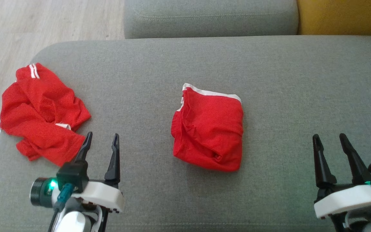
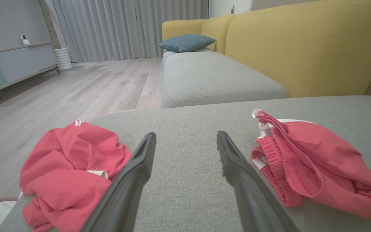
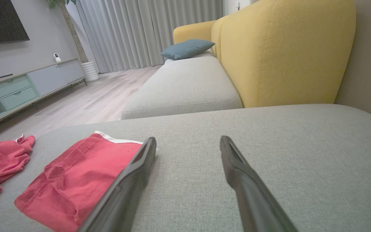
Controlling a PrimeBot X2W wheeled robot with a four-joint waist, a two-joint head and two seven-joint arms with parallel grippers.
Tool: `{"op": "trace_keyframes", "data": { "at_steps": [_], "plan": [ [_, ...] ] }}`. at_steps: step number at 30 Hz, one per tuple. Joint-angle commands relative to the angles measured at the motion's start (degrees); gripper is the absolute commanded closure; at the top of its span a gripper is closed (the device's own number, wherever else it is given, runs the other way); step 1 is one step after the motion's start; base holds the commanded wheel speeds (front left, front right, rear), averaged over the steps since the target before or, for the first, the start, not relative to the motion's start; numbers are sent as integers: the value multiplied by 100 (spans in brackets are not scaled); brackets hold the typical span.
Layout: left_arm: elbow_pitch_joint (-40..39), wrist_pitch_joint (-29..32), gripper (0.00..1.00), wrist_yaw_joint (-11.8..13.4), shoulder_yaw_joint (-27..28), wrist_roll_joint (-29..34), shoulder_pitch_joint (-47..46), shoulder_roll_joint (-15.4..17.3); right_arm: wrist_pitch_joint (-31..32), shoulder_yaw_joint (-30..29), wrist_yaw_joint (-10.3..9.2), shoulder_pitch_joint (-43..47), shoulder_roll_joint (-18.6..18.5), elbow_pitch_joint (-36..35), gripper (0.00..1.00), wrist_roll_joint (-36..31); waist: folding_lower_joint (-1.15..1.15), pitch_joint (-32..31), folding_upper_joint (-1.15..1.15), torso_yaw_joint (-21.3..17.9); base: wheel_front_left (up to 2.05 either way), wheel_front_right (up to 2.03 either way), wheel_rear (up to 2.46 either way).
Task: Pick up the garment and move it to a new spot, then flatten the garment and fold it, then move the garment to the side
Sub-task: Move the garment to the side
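Grey sofa seat (image 1: pixel 288 74) carrying two red garments, with both grippers over it and empty.
The crumpled red garment (image 1: pixel 40 109), white-striped, lies at the seat's left edge, partly overhanging it. The folded red garment (image 1: pixel 209 129), with a white band along its far edge, lies flat at the seat's middle, between the two grippers. The left gripper (image 1: pixel 103 134) is just beside the crumpled one; the right gripper (image 1: pixel 328 135) is well apart from both, over bare fabric. Both sets of jaws stand wide, holding nothing.
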Motion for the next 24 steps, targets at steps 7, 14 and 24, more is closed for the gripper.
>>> {"op": "trace_keyframes", "data": {
  "at_steps": [7, 14, 24],
  "plan": [
    [-289, -65, 0, 52, 94, 78, -472, 118, 54, 64, 42, -261, -82, -77, 0, -29, 0, 194, 0, 105, 0, 0, 0],
    [-328, -168, 0, 39, -24, 154, -872, 18, 106, 227, 42, -697, -210, 401, 0, 102, 0, 579, 0, 448, 0, 0, 0],
    [-213, -304, 0, -43, -218, 196, -1432, -248, 10, 690, 42, -1798, -192, 1784, 0, 305, 0, 1100, 0, 973, 0, 0, 0]
  ]
}}
